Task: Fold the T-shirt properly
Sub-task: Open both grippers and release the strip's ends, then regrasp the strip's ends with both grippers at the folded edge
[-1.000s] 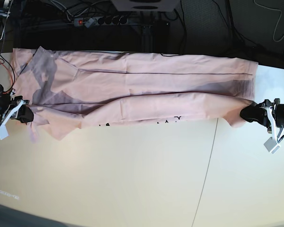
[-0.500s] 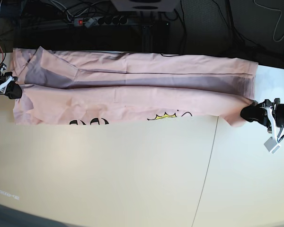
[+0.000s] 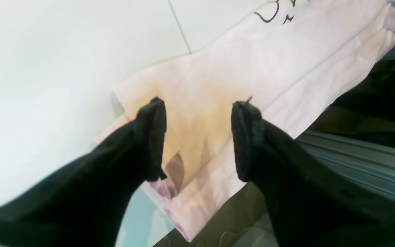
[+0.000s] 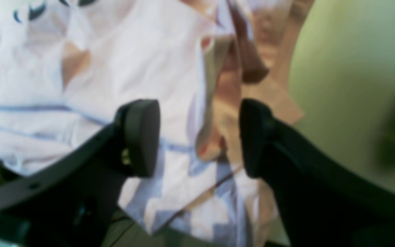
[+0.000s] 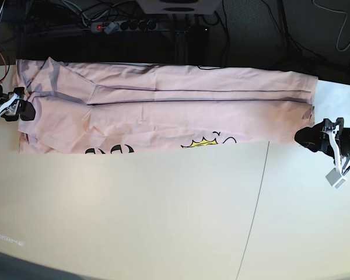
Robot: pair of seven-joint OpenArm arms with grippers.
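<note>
T-shirt [image 5: 169, 119] long axis across table [image 5: 163, 221], print edge nearest, left hand [image 5: 306, 137] wide, right hand [image 5: 27, 111] wide

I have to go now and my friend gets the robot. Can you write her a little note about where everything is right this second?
Left gripper: open, holding nothing, over one end of the T-shirt.
Right gripper: open, holding nothing, over the other end.
T-shirt: lies in a long folded band along the far edge of the table, black print peeking out at its near edge.
Done: lengthwise fold laid down.
Left: fold the long band across into a compact shape.
</note>
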